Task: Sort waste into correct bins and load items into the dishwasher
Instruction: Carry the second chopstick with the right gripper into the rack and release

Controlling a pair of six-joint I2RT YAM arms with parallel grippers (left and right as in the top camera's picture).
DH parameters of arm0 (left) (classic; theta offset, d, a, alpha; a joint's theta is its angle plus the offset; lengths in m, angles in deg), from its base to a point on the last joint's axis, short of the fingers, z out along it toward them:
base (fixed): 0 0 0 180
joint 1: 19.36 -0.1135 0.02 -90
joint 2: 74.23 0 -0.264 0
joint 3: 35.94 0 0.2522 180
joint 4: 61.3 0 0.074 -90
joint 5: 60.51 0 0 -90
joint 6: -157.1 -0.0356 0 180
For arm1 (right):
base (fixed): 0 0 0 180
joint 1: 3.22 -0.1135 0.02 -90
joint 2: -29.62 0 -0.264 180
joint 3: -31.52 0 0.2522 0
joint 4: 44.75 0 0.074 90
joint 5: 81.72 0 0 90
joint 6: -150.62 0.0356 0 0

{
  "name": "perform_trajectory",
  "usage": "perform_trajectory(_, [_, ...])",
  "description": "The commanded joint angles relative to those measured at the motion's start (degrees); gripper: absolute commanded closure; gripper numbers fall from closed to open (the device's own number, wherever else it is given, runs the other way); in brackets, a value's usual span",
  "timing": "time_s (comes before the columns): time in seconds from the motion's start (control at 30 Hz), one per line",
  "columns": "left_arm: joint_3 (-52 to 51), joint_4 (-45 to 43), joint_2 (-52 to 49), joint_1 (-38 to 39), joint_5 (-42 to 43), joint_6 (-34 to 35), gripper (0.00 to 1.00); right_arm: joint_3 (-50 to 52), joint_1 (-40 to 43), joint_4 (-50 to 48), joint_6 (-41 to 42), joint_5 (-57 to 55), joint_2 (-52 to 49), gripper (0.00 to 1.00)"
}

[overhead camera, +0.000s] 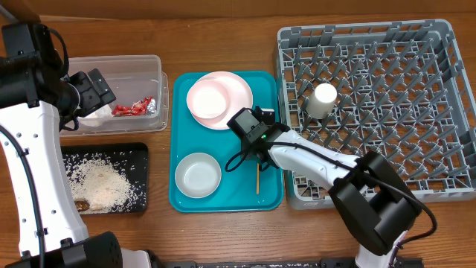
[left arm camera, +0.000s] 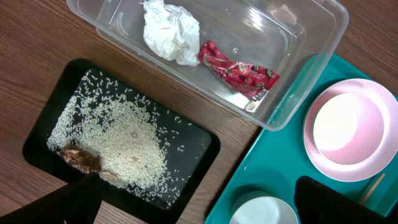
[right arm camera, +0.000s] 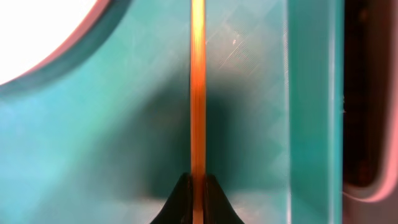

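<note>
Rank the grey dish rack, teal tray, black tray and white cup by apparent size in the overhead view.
1. grey dish rack
2. teal tray
3. black tray
4. white cup

Bright, even light fell from overhead, and shadows on the wooden table (overhead camera: 223,30) were short and soft. In the left wrist view the bowl (left arm camera: 342,121) burned out to flat white, and the clear tub (left arm camera: 292,37) threw small glints. Up close at the right wrist, the chopstick (right arm camera: 198,93) was soft and blurred, a dark shadow pooled around it on the teal tray (right arm camera: 249,93).
</note>
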Motion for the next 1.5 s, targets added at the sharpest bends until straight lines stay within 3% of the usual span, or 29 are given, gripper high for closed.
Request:
perform_trajectory(0.0, [0.0,-0.1,-0.3,-0.3,0.4,0.8,0.00,-4.0,1.4,-0.1,-3.9,-5.3,6.4,0.96])
perform_trajectory(0.37, [0.0,-0.1,-0.3,-0.3,0.4,0.8,0.00,-6.4,6.7,1.2,-15.3,-10.6,20.0,0.96])
perform_trajectory(0.57, [0.0,-0.1,-0.3,-0.3,0.4,0.8,0.00,-6.3,11.4,2.0,-28.6,-9.6,20.7,0.96])
perform_trajectory(0.73, [0.0,-0.1,-0.3,-0.3,0.4,0.8,0.00,-6.1,15.2,3.7,-33.9,-3.3,20.5,0.96])
perform_trajectory(1.07, [0.0,-0.1,-0.3,-0.3,0.4,0.8,0.00,-3.6,18.5,3.3,-34.3,5.0,20.3,0.96])
perform_trajectory(1.47, [0.0,-0.1,-0.3,-0.3,0.4,0.8,0.00,-3.6,18.5,3.3,-34.1,5.6,20.3,0.96])
